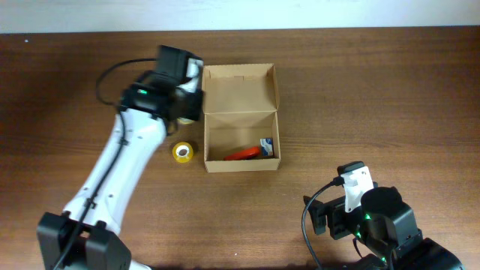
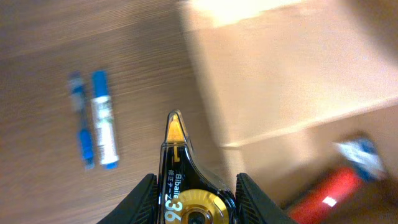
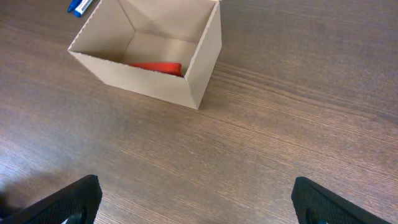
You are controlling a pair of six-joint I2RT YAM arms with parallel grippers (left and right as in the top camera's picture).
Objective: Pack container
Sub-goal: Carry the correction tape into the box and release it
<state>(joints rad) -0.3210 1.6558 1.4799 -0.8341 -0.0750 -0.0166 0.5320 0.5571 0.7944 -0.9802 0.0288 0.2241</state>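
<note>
The container is a brown cardboard box standing open at mid-table, its flap lid folded back. Inside lie a red item and a small blue-and-white item. My left gripper is shut on a black correction tape dispenser with a gold wheel, held above the table just left of the container. In the overhead view the left gripper hangs by the box's left wall. My right gripper stands open over bare wood, well short of the container.
A yellow tape roll lies left of the box. Two blue pens lie side by side on the wood left of the dispenser. The right arm sits at the front right.
</note>
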